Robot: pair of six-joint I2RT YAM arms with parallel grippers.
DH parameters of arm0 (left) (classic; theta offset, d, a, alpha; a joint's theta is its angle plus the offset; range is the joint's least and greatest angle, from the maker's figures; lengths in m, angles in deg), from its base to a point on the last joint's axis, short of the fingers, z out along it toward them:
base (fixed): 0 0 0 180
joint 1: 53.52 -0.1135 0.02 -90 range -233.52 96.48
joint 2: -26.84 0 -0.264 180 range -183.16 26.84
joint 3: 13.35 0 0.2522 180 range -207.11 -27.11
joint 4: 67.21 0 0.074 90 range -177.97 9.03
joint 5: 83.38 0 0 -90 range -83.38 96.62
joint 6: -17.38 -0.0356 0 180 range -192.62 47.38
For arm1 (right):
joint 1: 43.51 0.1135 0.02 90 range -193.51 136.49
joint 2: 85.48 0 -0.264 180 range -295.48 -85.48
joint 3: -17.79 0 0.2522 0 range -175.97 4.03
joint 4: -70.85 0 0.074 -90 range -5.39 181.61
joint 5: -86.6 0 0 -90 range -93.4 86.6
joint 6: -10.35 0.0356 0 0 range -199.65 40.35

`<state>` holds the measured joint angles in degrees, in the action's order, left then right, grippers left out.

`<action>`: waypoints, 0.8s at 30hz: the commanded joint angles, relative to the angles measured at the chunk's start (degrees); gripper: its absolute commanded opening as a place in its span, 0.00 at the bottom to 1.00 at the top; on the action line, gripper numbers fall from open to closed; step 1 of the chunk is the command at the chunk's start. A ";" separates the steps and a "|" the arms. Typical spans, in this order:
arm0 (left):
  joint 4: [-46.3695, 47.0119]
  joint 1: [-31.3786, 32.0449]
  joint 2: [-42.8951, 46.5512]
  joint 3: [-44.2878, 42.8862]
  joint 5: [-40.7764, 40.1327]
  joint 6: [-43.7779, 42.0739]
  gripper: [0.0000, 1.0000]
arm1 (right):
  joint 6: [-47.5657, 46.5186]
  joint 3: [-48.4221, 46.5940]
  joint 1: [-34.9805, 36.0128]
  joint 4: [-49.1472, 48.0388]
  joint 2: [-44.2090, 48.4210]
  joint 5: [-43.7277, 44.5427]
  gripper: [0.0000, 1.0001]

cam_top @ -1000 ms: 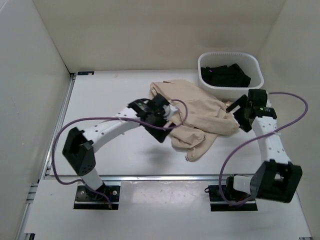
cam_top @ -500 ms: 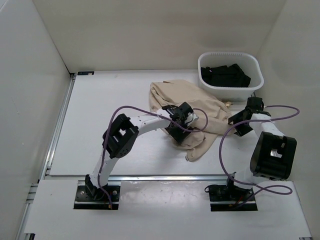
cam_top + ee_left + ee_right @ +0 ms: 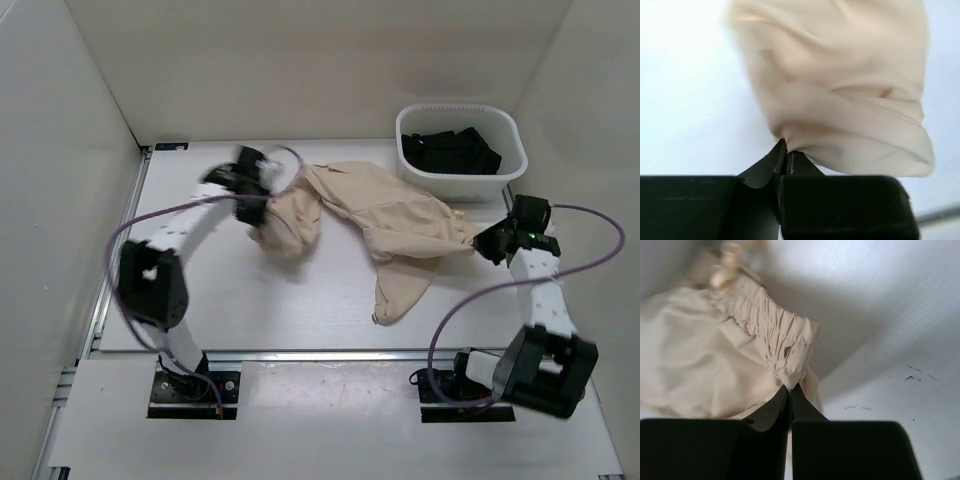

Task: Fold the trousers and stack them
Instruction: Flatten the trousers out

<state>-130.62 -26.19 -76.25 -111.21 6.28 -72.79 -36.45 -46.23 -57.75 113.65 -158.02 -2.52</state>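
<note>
The long, wrinkled beige cotton trousers point(image 3: 400, 225) lie across the middle and right of the white worktop point(image 3: 200, 310), gripped at two ends.

The left fingers point(image 3: 765, 172) are pressed together on a fold of the cloth. In the left wrist view their black tips meet with only fabric between them, and a rounded, creased bunch of beige material swells out just above them. From overhead that bunch shows blurred beside the end of the left arm point(image 3: 180, 235), to the left of the rest of the garment. Whether it touches the worktop cannot be told.

The right fingers point(image 3: 772, 412) are likewise closed to a thin slit, nipping the edge of the gathered, elastic waistband. A small dark mark sits on that band just above the tips, too small to read. Faint dark scuffs point(image 3: 912, 372) mark the worktop to the right of the fingers.

In the overhead view this second grip is at the right edge of the cloth, at the end of the right arm point(image 3: 540, 290). It is near the white plastic basket point(image 3: 512, 133) but apart from it. The basket stands at the far right of the worktop and holds a crumpled black garment point(image 3: 450, 152).

Between the two grips the cloth spreads in broad, creased folds. One leg trails down toward the near edge, its end pointing at the arm bases. A purple cable point(image 3: 441, 325) loops from the right arm down to its base.
</note>
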 commanded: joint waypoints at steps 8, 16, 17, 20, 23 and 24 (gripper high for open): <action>1.92 -42.41 9.60 -20.07 -6.87 0.16 0.14 | 0.12 -19.12 5.35 11.57 19.71 -8.79 0.00; 1.13 -32.27 -7.56 -34.39 -13.37 0.16 0.61 | 0.56 -39.39 9.76 11.31 11.37 -5.19 0.00; 1.13 -30.69 -8.70 -34.38 -13.37 0.16 0.74 | 1.79 -38.87 9.76 10.52 10.58 -6.32 0.00; 1.13 -26.29 -10.46 -34.90 -15.65 0.16 0.97 | 4.52 -34.58 9.76 7.44 7.94 -8.00 0.00; 0.61 -23.56 -9.86 -34.91 -17.41 0.16 1.00 | 6.02 -32.10 9.76 6.65 5.83 -3.55 0.00; 0.61 -22.68 -7.50 -34.30 -17.42 0.16 1.00 | 6.02 -31.05 9.76 6.65 4.43 -2.13 0.00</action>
<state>-129.75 -49.27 -90.94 -144.63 -7.58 -72.70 -32.62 -79.74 -48.00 122.11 -150.74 -8.33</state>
